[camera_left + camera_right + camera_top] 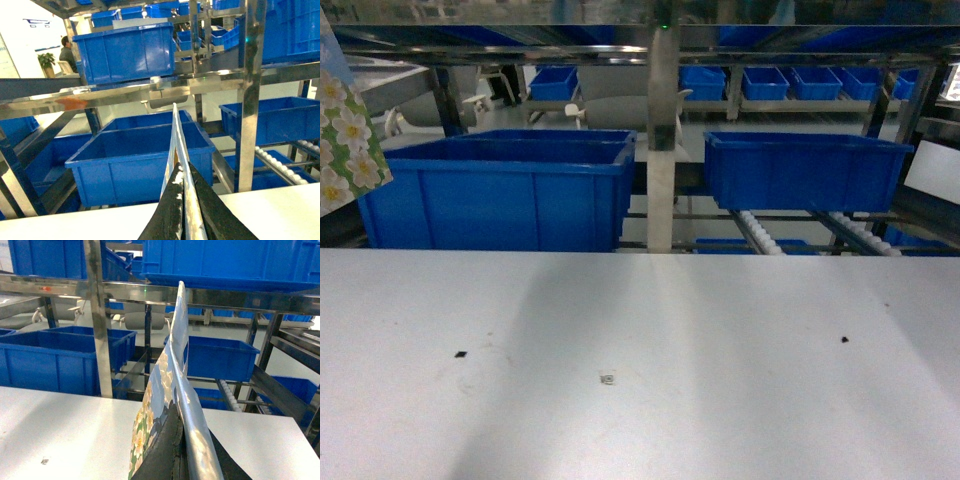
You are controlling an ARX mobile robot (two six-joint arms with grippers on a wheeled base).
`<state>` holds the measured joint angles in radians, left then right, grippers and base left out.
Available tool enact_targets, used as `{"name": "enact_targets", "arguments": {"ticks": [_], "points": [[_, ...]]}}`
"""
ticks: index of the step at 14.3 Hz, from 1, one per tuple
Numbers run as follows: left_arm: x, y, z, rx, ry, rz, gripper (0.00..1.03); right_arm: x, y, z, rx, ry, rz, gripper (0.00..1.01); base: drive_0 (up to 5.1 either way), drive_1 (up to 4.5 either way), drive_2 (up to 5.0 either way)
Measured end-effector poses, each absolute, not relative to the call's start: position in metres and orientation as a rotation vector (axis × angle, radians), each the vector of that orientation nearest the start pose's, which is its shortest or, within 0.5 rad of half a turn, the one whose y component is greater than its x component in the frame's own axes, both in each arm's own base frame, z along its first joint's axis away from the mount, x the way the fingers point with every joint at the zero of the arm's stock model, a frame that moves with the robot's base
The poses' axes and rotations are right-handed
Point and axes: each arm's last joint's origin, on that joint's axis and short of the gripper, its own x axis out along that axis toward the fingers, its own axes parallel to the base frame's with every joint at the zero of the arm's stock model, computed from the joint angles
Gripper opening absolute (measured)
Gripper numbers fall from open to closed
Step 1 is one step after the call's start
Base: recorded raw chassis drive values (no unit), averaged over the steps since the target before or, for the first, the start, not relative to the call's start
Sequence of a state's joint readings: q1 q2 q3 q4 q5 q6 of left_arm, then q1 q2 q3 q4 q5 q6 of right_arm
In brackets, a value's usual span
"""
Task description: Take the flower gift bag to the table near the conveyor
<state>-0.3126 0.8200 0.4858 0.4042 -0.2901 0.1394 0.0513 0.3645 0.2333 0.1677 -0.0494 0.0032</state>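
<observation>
Black jaws of the left gripper (184, 212) sit closed on the thin top edge of one flower gift bag (176, 150), seen edge-on in the left wrist view as a pale strip rising between them. Likewise the right gripper (177, 455) has its jaws pinched together on another bag (167, 390), whose daisy-printed side and silvery inner face curve upward from the grip. Each arm holds its own bag up in the air above the tabletop (720, 400); in the head view only a corner of one (345, 130), with white flowers on green and pale blue, shows at the far left edge and a whitish part of the other at the far right edge, well above the white surface. On the tabletop lie a tiny square code sticker (608, 378) and small black specks. Beyond its far edge stands the conveyor (760, 235), a steel rack with rows of white rollers, carrying blue plastic bins (510, 190).
</observation>
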Motion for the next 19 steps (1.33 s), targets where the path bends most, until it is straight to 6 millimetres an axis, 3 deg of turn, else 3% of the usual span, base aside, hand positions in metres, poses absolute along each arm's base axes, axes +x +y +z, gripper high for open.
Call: {"name": "enact_targets", "arguments": {"ticks": [3, 7, 12, 15, 17, 19], "points": [[0.18, -0.049, 0.28, 0.118, -0.068, -0.01, 0.02, 0.12, 0.008, 0.229, 0.003, -0.035, 0.105, 0.02, -5.1, 2.4, 2.4], [0.179, -0.05, 0.28, 0.118, -0.071, -0.021, 0.02, 0.12, 0.008, 0.229, 0.003, -0.04, 0.104, 0.02, 0.0, 4.25, -4.3], [0.18, -0.05, 0.279, 0.119, -0.065, -0.017, 0.02, 0.12, 0.008, 0.23, 0.003, -0.043, 0.103, 0.02, 0.0, 0.0, 0.0], [0.18, -0.05, 0.279, 0.119, -0.065, -0.017, 0.02, 0.146, 0.003, 0.225, -0.011, -0.065, 0.134, 0.02, 0.0, 0.0, 0.0], [0.18, -0.05, 0.279, 0.119, -0.065, -0.016, 0.02, 0.152, 0.003, 0.223, -0.016, -0.059, 0.14, 0.02, 0.0, 0.0, 0.0], [0.18, -0.05, 0.279, 0.119, -0.065, -0.016, 0.02, 0.179, 0.0, 0.209, -0.017, -0.01, 0.161, 0.02, 0.0, 0.0, 0.0]]}}
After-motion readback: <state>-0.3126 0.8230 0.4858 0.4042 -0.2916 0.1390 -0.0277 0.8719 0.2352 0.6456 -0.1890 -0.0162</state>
